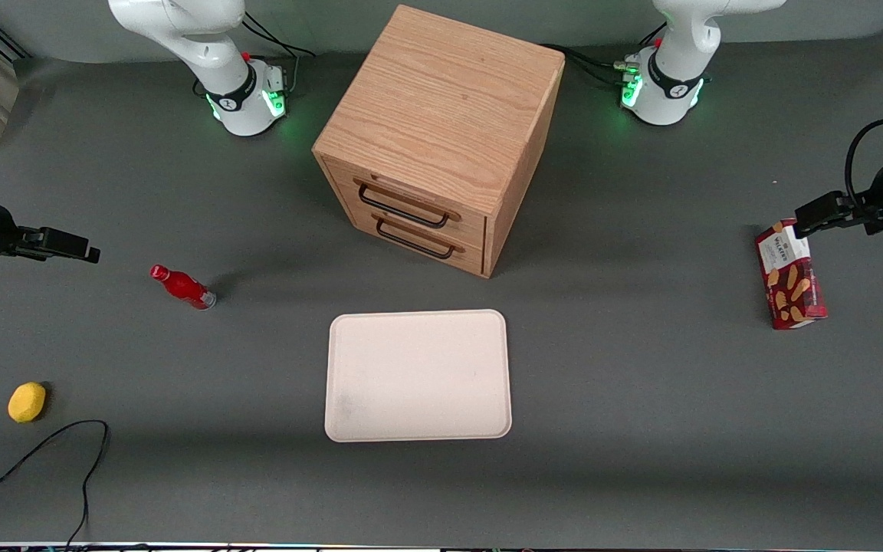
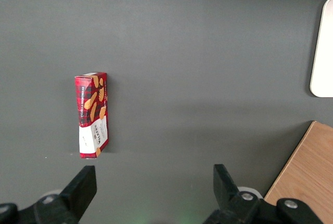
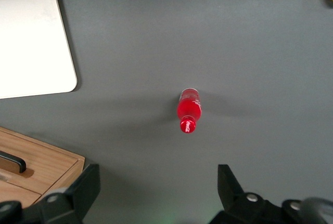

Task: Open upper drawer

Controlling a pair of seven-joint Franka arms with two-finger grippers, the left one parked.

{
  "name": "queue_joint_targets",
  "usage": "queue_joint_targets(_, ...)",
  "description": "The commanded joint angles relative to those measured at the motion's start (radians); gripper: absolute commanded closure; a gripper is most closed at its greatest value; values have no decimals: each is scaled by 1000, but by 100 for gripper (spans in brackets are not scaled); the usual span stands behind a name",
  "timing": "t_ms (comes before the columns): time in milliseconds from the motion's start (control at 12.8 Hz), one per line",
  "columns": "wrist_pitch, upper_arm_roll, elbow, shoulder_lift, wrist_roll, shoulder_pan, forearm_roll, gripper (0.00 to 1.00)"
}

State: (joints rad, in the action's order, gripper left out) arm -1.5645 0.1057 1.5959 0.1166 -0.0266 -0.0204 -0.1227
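Hovering spread above the bottle (image 3: 189, 110), tool (image 3: 156, 193) partly cropped.

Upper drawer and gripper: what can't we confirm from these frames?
- upper drawer: inside hidden by its shut front, all views.
- drawer handle: cut off by the right wrist view's edge.
- gripper: open near the red bottle; fingertips in full view.
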Motion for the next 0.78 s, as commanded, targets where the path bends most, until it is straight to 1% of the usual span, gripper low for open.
queue_joint_targets(0,26,12,-30,17,-68,8,-81,0)
queue_joint_targets(157,21,5,-50,20,-93,31,-83,0)
queue_joint_targets(391,17,5,-94,57,-194,100,-72,0)
queue_joint_targets(626,14,5,-102,75,-205,155,-72,0)
queue_joint_targets(704,14,5,-102,75,-213,198,-71,0)
